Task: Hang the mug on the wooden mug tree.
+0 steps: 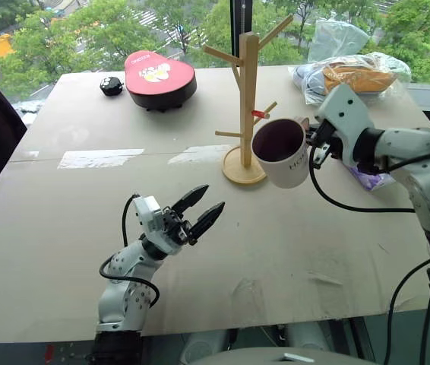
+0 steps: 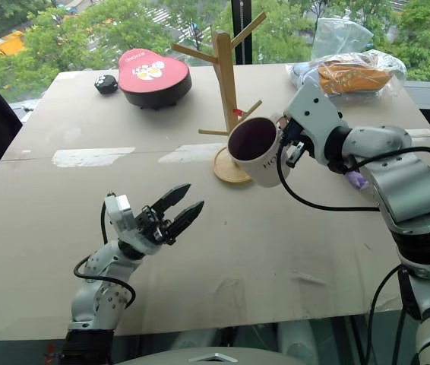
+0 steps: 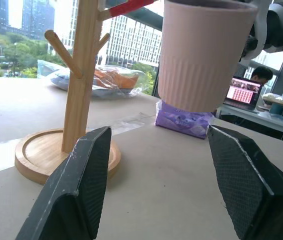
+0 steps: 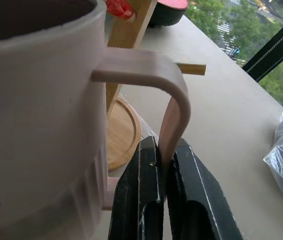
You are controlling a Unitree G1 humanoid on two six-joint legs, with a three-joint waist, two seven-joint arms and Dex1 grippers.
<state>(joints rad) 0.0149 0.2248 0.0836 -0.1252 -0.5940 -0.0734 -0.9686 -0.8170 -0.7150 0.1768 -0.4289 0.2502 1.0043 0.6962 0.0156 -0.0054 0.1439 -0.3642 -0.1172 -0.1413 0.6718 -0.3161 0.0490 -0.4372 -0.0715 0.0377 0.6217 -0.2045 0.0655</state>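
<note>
**A:** Over the surface (image 1: 63, 228), head view first: the mug (image 1: 282, 152) hangs in the air at about 3 o'clock from the tree (image 1: 247, 99), just beside its low pegs, tilted so the dark mouth faces us. The right pincer (image 1: 315, 141) has it by the handle. What worries you?

**B:** The grip is thin. If the mug knocks a peg, I'd expect it to swing in that hold or slip out. The tree stands on a small round base, so a sideways shove could tip it.

**A:** Room?

**B:** Plenty toward 6 o'clock, bare board. At 10 o'clock from the tree sits a red-lidded box (image 1: 159, 78); at 2 o'clock, plastic bags (image 1: 352, 74). The left pincer (image 1: 197, 211) hangs low at 7 o'clock, fingers apart, nothing in them.

**A:** Left wrist view?

**B:** Its fingers (image 3: 76, 185) stand wide. The mug's ribbed wall is well above the surface, the tree's post beside it, a purple packet (image 3: 185, 121) beyond.

**A:** Right wrist view?

**B:** Both fingers (image 4: 141, 195) are clamped together on the handle's (image 4: 174, 115) lower stretch. The loop's upper part is free for a peg, but the pincer takes up the lower part, so threading will be tight.
</note>
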